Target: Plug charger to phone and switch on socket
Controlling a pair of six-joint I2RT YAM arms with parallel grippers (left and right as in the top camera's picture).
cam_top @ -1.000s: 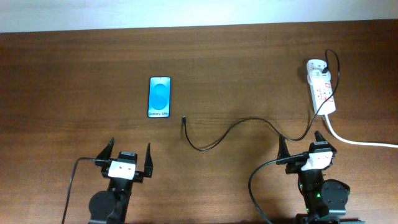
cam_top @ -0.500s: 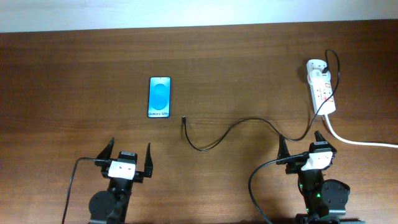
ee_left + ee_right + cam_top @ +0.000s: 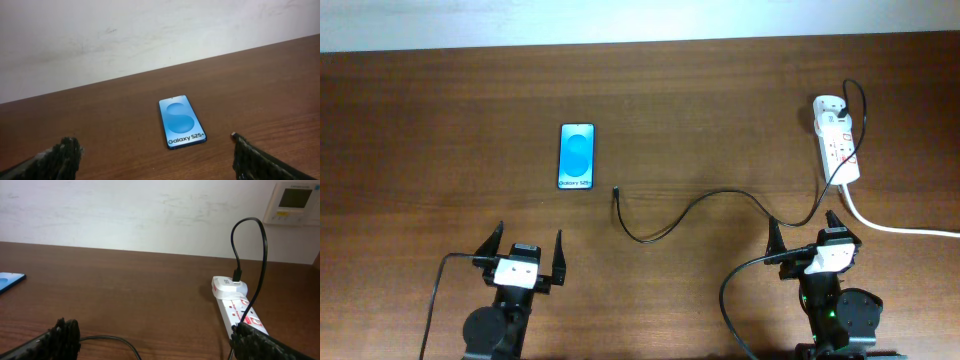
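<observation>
The phone (image 3: 576, 156) lies flat on the table, blue screen up; it also shows in the left wrist view (image 3: 182, 121). The thin black charger cable (image 3: 690, 210) curves from its plug tip (image 3: 616, 190) to a white adapter on the socket (image 3: 837, 138), a white power strip at the right, seen in the right wrist view (image 3: 234, 303). My left gripper (image 3: 528, 250) is open and empty, near the front edge below the phone. My right gripper (image 3: 803, 233) is open and empty, in front of the socket with the cable lying on the table below it.
A thick white cord (image 3: 895, 226) runs from the socket off the right edge. A white wall stands behind the table's far edge (image 3: 150, 40), with a wall panel (image 3: 295, 202) at the right. Black robot cables trail by both arm bases.
</observation>
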